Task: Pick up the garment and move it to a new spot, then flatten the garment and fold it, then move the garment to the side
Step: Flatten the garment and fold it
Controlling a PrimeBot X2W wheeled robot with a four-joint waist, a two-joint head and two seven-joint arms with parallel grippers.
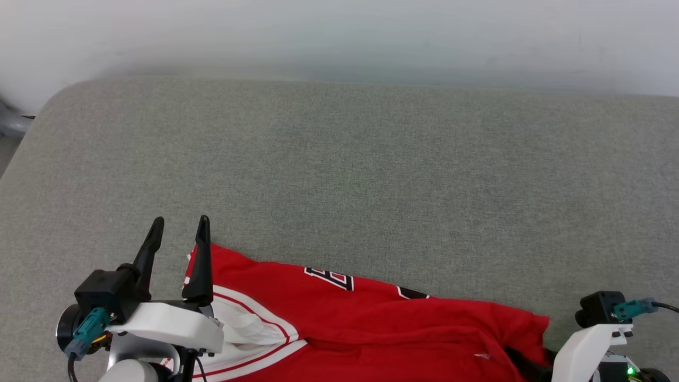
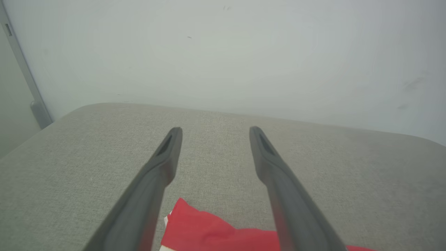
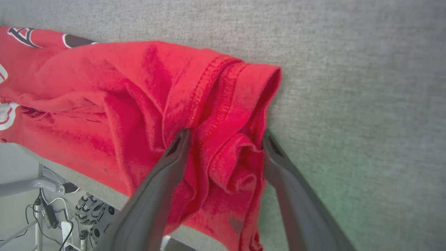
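Garment [image 1: 371, 313]: lies bunched, not flat, at 6 o'clock on the table [image 1: 339, 159], with its near side close to the table's edge. This fits either a shirt due for pickup or one at its new spot due for flattening. Right end effector [image 3: 224, 135]: wide, fingers straddling the rumpled hem [image 3: 230, 167] at the garment's 3 o'clock end, not pinching. Left end effector [image 1: 181, 220]: wide, empty, over the 9 o'clock end. Judgement: either grip should close squarely on hem cloth, both ends level. Count: one garment, two end effectors, one table.
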